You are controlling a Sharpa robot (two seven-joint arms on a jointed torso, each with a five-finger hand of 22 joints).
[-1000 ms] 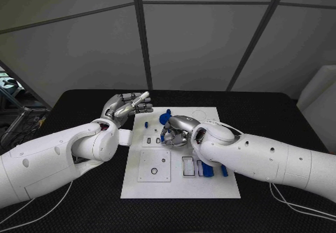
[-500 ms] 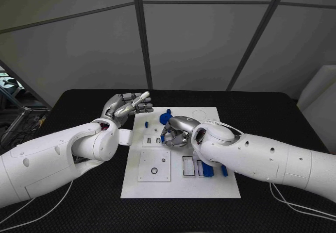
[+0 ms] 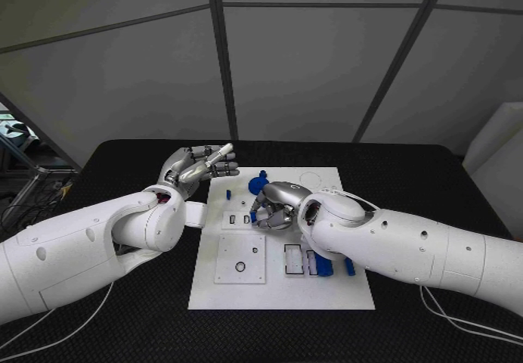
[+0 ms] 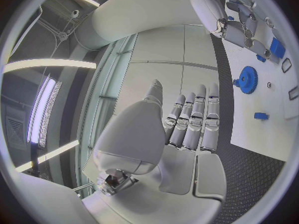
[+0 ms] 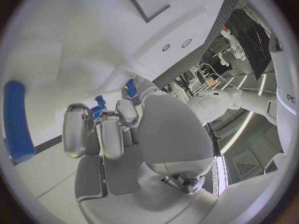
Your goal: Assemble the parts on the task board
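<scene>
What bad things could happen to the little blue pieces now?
The right silver hand is curled down over the white task board, hiding what is beneath it, so it might nudge the blue toothed gear just beyond it. The right arm hangs over the long blue bar near the board's edge and could sweep it off. The left silver hand is raised with nothing in it.

No readable text, labels or numbers on the board or the pieces.

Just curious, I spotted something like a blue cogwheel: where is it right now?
In the head view, the blue gear sits on the task board's far part, just beyond the right hand.
</scene>
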